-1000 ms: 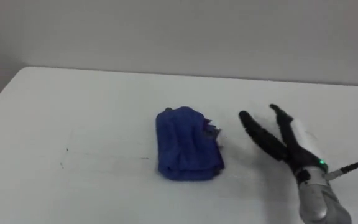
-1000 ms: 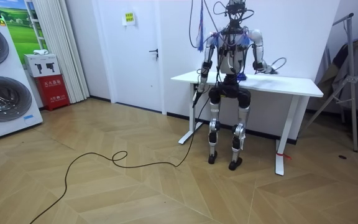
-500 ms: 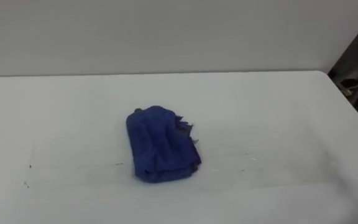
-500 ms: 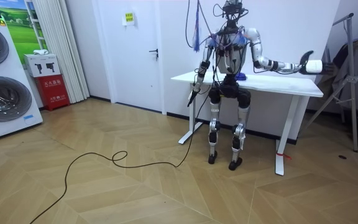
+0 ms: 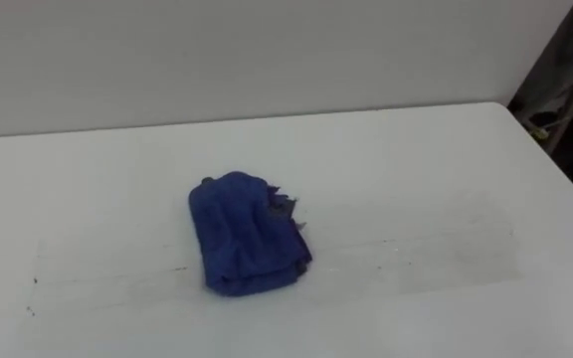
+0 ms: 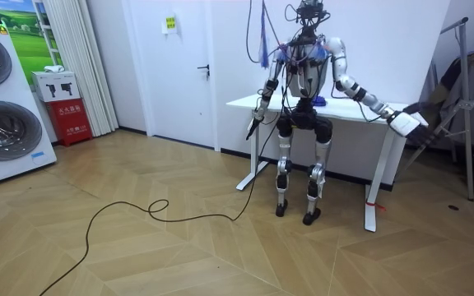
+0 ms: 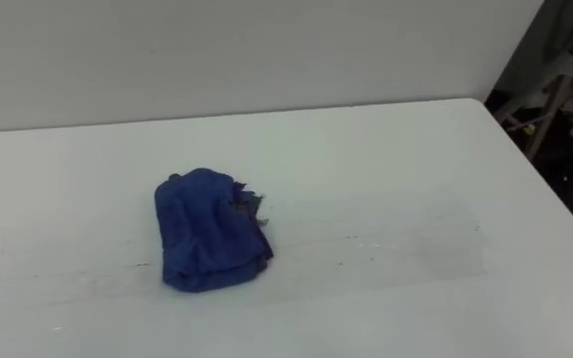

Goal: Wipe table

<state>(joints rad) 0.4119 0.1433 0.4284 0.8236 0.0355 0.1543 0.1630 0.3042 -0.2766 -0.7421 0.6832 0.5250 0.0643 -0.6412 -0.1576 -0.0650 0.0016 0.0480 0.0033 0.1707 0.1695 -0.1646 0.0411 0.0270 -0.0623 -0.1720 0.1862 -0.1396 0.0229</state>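
Note:
A crumpled blue cloth (image 5: 247, 234) lies by itself on the white table (image 5: 416, 169), left of the middle; nothing touches it. Faint smear bands (image 5: 436, 249) run across the tabletop to both sides of it. In the room view I stand close against the table's long side, with the cloth (image 6: 319, 100) in front of my chest. My right arm stretches out and down past the table's end at the room view's right, its hand (image 6: 406, 119) just off the corner. My left hand (image 6: 253, 128) hangs beside my hip at the table's other end.
The table's right edge (image 5: 555, 159) drops off toward dark clutter on the floor (image 5: 570, 89). A metal rack (image 6: 467, 99) stands close beyond my right hand. The wall runs directly behind the table. Small dark specks (image 5: 34, 282) mark the left of the tabletop.
My right hand left its place beside the cloth and swung out level past the table's end. The eye view shifted right; the cloth stayed put.

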